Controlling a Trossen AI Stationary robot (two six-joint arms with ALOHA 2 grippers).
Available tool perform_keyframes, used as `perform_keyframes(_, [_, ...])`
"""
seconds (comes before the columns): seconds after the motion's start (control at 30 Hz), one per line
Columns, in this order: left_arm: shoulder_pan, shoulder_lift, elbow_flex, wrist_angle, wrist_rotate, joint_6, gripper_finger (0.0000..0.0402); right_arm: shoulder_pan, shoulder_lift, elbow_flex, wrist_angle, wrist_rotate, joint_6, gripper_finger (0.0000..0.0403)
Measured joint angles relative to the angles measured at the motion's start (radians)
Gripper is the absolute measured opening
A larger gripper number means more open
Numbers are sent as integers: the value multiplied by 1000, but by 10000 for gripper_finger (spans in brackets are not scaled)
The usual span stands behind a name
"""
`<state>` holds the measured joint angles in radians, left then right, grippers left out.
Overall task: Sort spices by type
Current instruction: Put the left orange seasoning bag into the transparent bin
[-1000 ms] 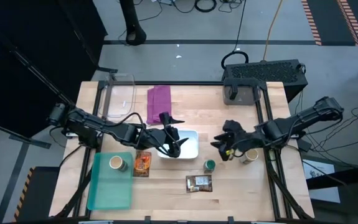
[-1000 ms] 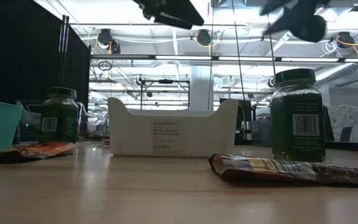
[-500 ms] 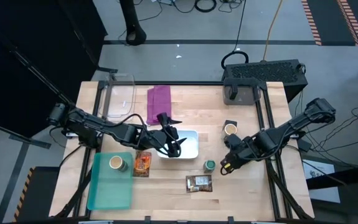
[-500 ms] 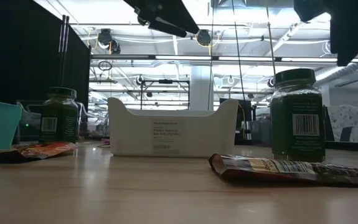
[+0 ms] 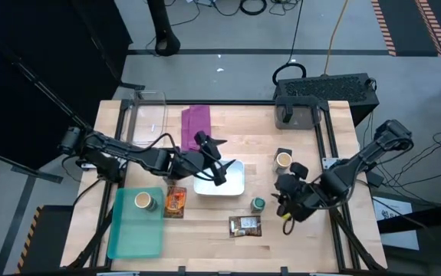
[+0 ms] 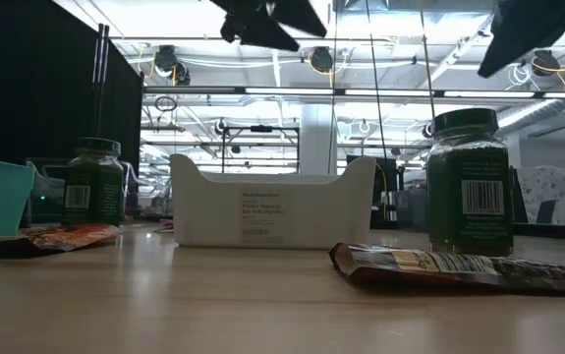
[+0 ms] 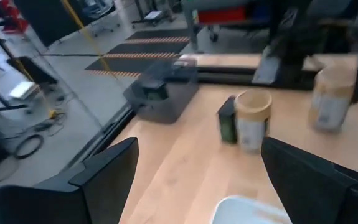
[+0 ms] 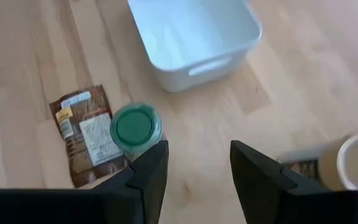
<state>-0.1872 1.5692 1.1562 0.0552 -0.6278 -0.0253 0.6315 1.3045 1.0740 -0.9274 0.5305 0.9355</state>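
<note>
The step in hand looks like picking up the small round glass jar with the green lid [image 8: 134,126]. The right gripper [image 8: 197,152] hangs above the table with its jaws released and nothing between them. The jar stands upright on the wood, just outside one fingertip and not in the gap. To do this well, I would slide the gripper sideways until the lid sits centred between the jaws, then come straight down and close on the glass body below the lid. The flat dark brown packet [image 8: 88,134] lies close to the jar on the side away from the jaws, so the outer finger should drop clear of it.

The white plastic bin [image 8: 194,34] sits ahead of the jaws and is empty as far as the right wrist view shows. The left gripper [image 5: 214,161] waits over that bin, jaws spread and empty.

The jar [image 6: 471,182] holds dark green contents and carries a barcode label under its green screw lid
</note>
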Motion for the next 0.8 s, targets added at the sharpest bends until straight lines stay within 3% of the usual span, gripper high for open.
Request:
perform_keyframes(0.23, [-34,0,0,96,131,-75,345,173,8,0,41,206,-112,155])
perform_keyframes(0.4, [-110,0,1,18,153,-100,345,254,22,-1,41,351,-129,155])
perform_keyframes(0.8, [-210,0,1,-127,137,-180,345,279,104,-1,39,482,-189,155])
